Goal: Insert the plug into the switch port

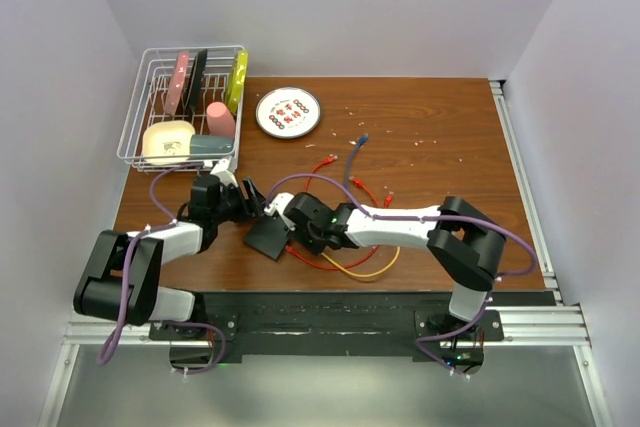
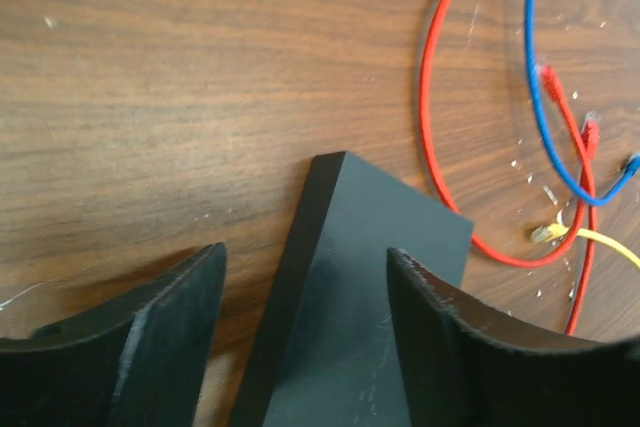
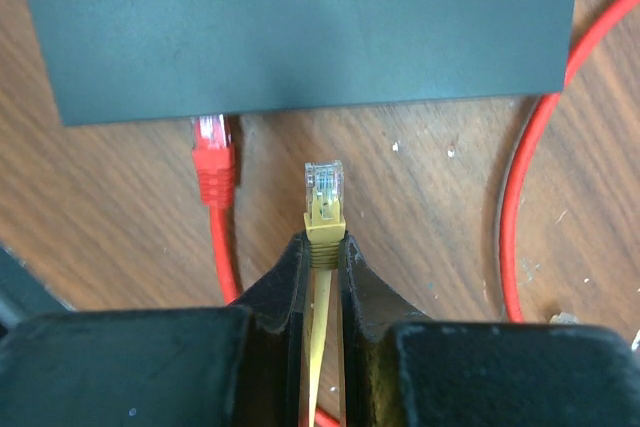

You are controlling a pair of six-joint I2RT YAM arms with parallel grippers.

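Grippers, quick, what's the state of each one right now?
Left gripper: open, fingers either side of the thin matte-black switch box, not gripping.
Right gripper: closed on the yellow cable just behind its clear plug.

The plug (image 3: 324, 190) just short of the switch (image 3: 300, 27) edge, a 2nd plug (image 3: 214, 152) to its left.

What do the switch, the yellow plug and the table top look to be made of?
Switch: matte black casing, probably plastic or painted metal; the surface is flat and dull with faint scuffs. Plug: clear hard plastic tip with the contacts visible through it, on a yellow boot that looks rubbery. Table top: wood or wood-look laminate, with brown grain and a slight sheen.
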